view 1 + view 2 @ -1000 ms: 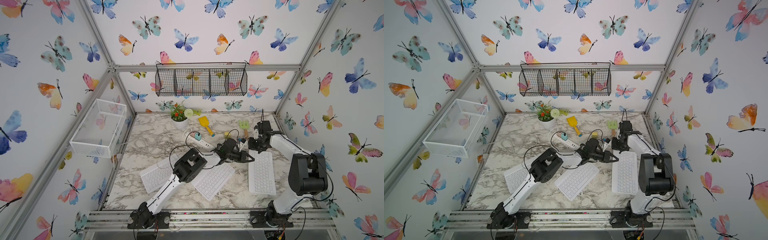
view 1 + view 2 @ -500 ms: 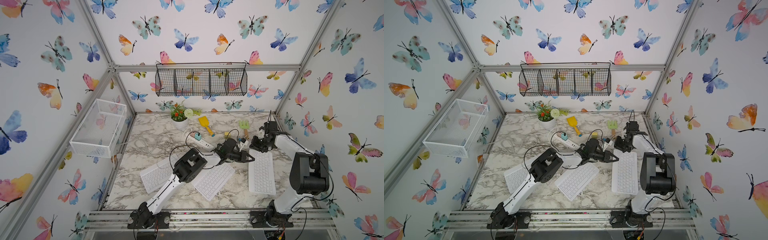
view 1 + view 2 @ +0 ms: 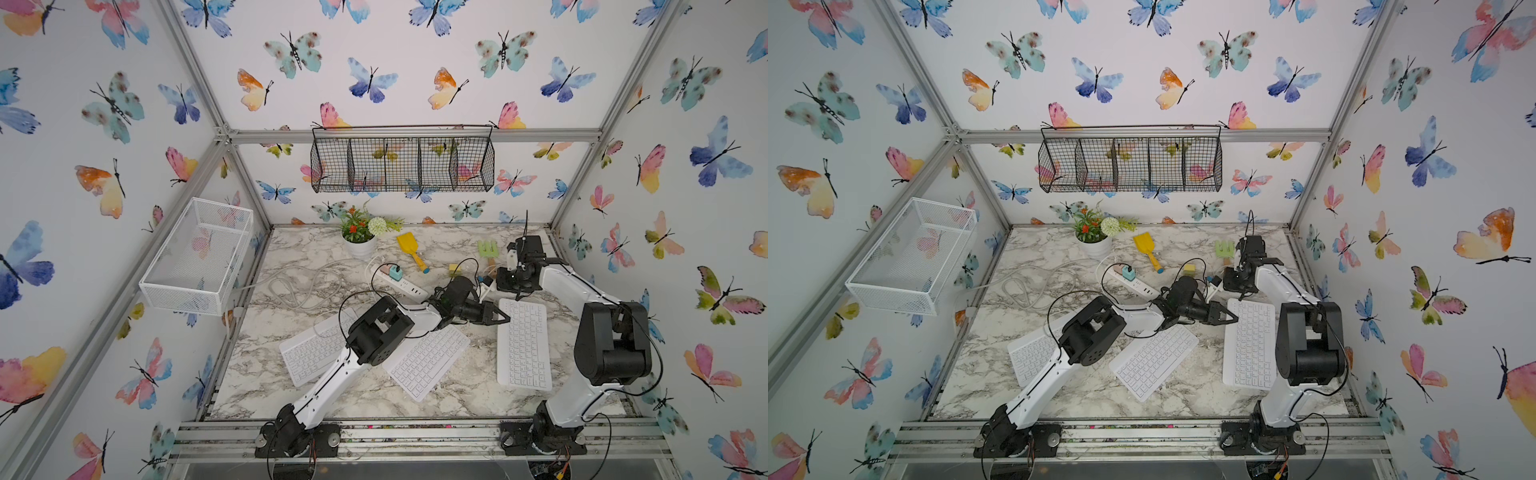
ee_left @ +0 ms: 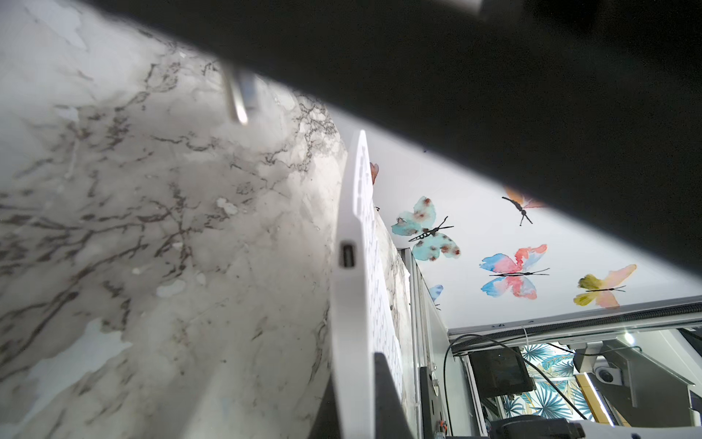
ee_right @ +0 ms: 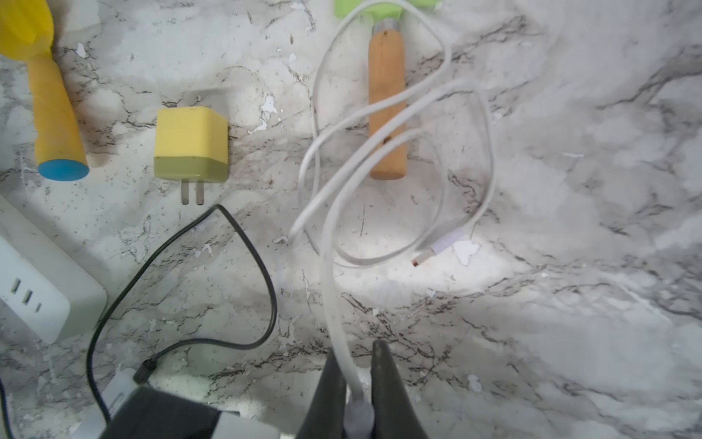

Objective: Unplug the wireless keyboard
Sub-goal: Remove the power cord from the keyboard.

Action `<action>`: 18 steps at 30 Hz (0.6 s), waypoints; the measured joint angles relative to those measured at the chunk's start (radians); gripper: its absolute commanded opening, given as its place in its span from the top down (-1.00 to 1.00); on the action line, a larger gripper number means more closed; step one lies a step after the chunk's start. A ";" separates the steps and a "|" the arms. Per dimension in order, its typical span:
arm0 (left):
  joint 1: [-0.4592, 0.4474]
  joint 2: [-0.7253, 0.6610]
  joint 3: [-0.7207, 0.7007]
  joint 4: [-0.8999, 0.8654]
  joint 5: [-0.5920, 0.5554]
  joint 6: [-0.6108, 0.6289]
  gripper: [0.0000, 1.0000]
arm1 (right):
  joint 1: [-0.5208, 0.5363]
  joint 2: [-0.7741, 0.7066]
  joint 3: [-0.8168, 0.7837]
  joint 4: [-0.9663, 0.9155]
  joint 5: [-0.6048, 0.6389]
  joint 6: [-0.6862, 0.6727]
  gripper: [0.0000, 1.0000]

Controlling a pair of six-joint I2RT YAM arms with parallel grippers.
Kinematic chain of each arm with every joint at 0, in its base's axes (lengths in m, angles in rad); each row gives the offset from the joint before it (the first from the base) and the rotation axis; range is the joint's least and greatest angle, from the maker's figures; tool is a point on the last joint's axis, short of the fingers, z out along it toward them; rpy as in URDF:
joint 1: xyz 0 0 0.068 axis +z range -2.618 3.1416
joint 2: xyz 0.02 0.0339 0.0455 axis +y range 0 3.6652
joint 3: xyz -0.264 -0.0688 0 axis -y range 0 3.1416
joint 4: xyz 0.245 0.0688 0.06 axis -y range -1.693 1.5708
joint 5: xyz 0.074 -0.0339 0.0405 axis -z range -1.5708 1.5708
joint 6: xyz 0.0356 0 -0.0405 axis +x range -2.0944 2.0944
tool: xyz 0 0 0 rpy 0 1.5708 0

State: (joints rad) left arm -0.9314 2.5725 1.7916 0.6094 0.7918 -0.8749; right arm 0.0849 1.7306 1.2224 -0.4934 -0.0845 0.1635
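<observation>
Flat white wireless keyboard [image 3: 523, 345] was found on the marble tabletop [image 3: 478, 386]; charge port [image 4: 347, 254] was seen empty; light, stiff, judged slide-prone; left gripper [image 3: 500, 319] was shut at its port-end corner; right gripper [image 5: 357, 365] was clamped on the soft white cable [image 5: 330, 289] at the stiffer plug boot [image 5: 359, 416], judged the best hold.

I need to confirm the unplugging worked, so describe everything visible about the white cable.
The white cable is thin, round and plastic-looking. One end, thickened, is pinched in the shut right gripper. From there it runs slack, loops across a wooden handle, and ends in a flat metal-tipped plug lying free on the marble table, plugged into nothing.
</observation>
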 measured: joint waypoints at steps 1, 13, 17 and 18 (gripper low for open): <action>0.000 0.000 0.000 0.000 0.000 0.000 0.85 | 0.000 0.002 0.002 0.003 0.011 0.000 0.81; 0.000 0.000 0.013 -0.032 0.002 0.015 0.78 | -0.082 0.000 -0.014 -0.003 0.113 0.057 0.80; 0.000 0.004 0.033 -0.069 0.002 0.029 0.68 | -0.175 -0.050 -0.101 0.010 0.140 0.074 0.80; 0.000 0.010 0.047 -0.081 0.002 0.034 0.63 | -0.190 -0.054 -0.116 0.014 0.146 0.080 0.80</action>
State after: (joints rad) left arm -0.9314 2.5828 1.8385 0.5282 0.7940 -0.8413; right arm -0.1055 1.6764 1.1069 -0.4789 0.0620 0.2436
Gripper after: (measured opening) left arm 0.152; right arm 0.136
